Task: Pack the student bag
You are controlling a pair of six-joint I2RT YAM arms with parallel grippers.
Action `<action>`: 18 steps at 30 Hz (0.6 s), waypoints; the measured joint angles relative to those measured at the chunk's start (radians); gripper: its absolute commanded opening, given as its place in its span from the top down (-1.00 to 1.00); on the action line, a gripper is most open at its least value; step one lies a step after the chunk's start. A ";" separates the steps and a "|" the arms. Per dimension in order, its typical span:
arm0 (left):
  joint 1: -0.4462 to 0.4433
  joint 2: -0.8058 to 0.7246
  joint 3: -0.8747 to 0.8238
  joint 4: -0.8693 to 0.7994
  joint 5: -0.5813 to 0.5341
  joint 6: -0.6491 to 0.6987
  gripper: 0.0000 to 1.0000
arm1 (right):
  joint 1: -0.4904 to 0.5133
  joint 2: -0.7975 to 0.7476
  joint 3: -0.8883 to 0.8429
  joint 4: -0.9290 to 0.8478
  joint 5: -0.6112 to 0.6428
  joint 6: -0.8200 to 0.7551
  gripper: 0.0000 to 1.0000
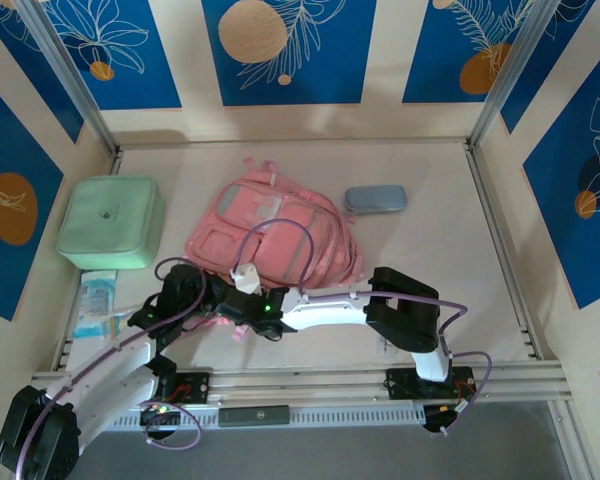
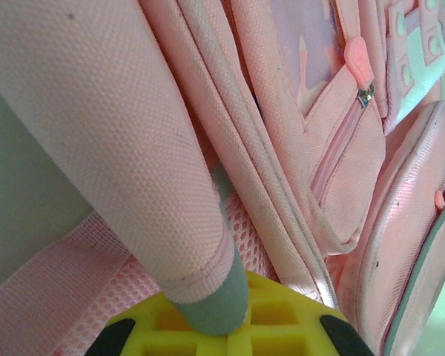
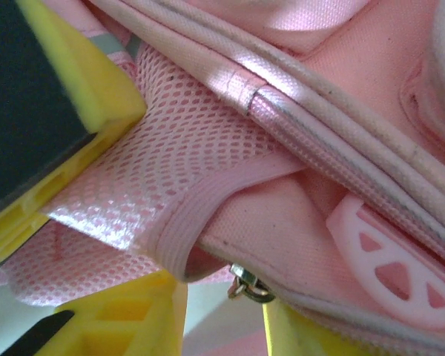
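Right wrist: right pincer point(image 3: 144, 208) closing on student bag point(image 3: 341, 81) mesh; left pincer point(image 2: 230, 322) state unclear

Mid-worktop point(image 1: 430, 260): bag point(image 1: 275, 235). Left of it and apart: case point(image 1: 111, 221), with packets point(image 1: 98, 297) just before the case. Right of the bag and further back: pouch point(image 1: 375, 199). At the bag's near edge, side by side against its fabric: left fingers point(image 2: 282, 326), right fingers point(image 3: 96, 89).
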 measured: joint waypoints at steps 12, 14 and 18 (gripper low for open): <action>-0.003 -0.001 0.001 0.000 -0.017 0.000 1.00 | 0.008 0.035 0.005 0.029 0.101 -0.108 0.71; -0.003 -0.002 0.002 0.000 -0.023 0.001 1.00 | 0.008 0.039 0.005 0.030 0.110 -0.131 0.79; -0.003 -0.002 0.003 -0.004 -0.024 0.002 1.00 | 0.014 0.040 0.006 0.014 0.123 -0.142 0.94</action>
